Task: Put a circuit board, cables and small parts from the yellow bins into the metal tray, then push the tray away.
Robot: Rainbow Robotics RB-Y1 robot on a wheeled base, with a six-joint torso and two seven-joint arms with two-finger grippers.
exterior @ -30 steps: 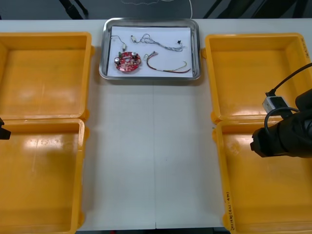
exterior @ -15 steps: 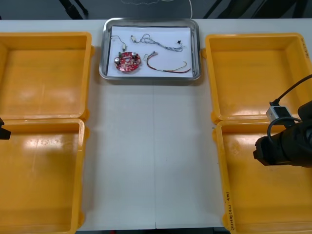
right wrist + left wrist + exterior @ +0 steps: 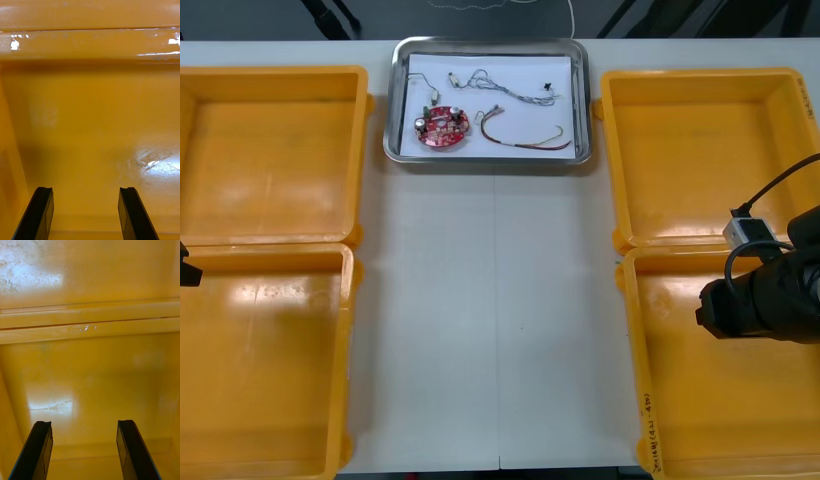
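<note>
Plastic, bare and orange, lay between the parted, empty fingers of the right gripper (image 3: 85, 191), which hung over the near right bin (image 3: 93, 123). The left gripper (image 3: 84, 423) (likewise spread, holding nothing) hung over the near left bin (image 3: 270, 380). Well ahead of both, at the worktop's (image 3: 490, 320) far edge, sat the metal tray (image 3: 580, 100), long axis side to side, with the red circuit board (image 3: 442, 125), a red and yellow cable (image 3: 525, 140) and a pale twisted cable (image 3: 500, 88) inside. The right arm looked nearer for any further push, though the job seemed done.
</note>
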